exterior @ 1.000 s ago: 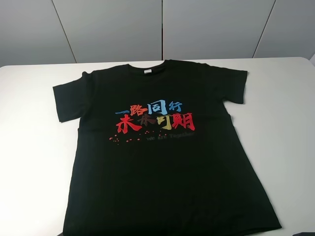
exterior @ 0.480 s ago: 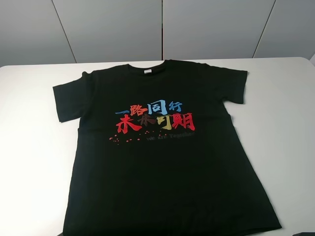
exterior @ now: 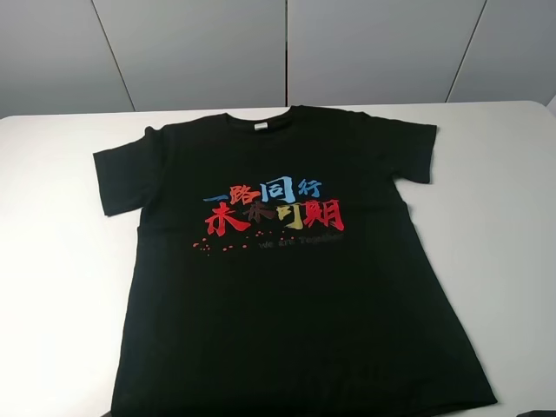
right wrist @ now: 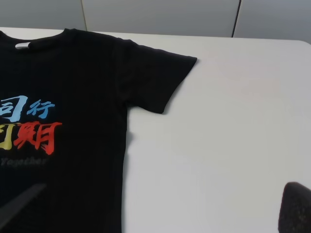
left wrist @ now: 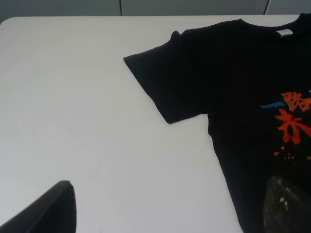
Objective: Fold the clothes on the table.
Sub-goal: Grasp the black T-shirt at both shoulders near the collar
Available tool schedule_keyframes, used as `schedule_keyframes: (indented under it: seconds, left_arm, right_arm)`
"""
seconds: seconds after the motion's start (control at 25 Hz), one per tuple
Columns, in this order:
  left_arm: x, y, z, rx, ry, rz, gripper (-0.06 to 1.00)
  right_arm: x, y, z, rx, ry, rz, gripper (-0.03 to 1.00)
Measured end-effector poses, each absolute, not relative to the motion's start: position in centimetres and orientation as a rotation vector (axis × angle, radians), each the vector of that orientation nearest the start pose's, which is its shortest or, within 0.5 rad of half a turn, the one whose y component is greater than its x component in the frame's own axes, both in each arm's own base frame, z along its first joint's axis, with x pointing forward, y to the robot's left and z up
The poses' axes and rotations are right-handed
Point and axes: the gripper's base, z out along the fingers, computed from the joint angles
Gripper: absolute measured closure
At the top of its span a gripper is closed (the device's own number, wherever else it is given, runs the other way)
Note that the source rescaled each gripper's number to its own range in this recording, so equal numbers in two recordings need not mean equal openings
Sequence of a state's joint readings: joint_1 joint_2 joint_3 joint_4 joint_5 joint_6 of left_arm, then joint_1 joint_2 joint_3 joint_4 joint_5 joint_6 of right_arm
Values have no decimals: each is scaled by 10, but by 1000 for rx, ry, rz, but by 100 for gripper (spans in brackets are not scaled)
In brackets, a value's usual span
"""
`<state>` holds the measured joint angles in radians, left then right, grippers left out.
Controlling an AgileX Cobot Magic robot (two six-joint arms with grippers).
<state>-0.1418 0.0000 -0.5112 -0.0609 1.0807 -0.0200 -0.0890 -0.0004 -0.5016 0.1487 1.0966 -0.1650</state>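
The black T-shirt [exterior: 287,261] lies flat and face up on the white table [exterior: 52,261], collar toward the far edge, both sleeves spread out. Red, blue and yellow characters [exterior: 274,207] and small red dots mark the chest. In the left wrist view, my left gripper [left wrist: 170,199] is open high above the table, well short of the shirt's left sleeve [left wrist: 167,80]; one fingertip [left wrist: 51,211] is over bare table, the other [left wrist: 286,206] over the shirt. My right gripper [right wrist: 165,199] is open high above the table, well short of the right sleeve [right wrist: 155,77]. Neither holds anything.
Grey wall panels [exterior: 287,48] stand behind the table's far edge. Bare white tabletop lies on both sides of the shirt [exterior: 512,226]. The shirt's hem reaches the bottom of the exterior view.
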Motion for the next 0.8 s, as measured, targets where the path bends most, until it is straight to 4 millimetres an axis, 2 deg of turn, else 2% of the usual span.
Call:
schedule_keyframes:
  seconds: [0.28, 0.44, 0.6, 0.8]
  left_arm:
    - [-8, -3, 279, 113, 2053, -175, -5]
    - [-5, -3, 285, 81, 2058, -177, -5]
    - [16, -7, 303, 149, 2118, -160, -5]
    - [52, -19, 332, 341, 2186, -154, -5]
  right_arm:
    - [-7, 13, 277, -81, 2063, 27, -3]
    - [-1, 12, 298, -82, 2086, 25, -3]
    - [20, 10, 328, -122, 2140, 20, -3]
    - [57, 14, 349, -215, 2231, 90, -3]
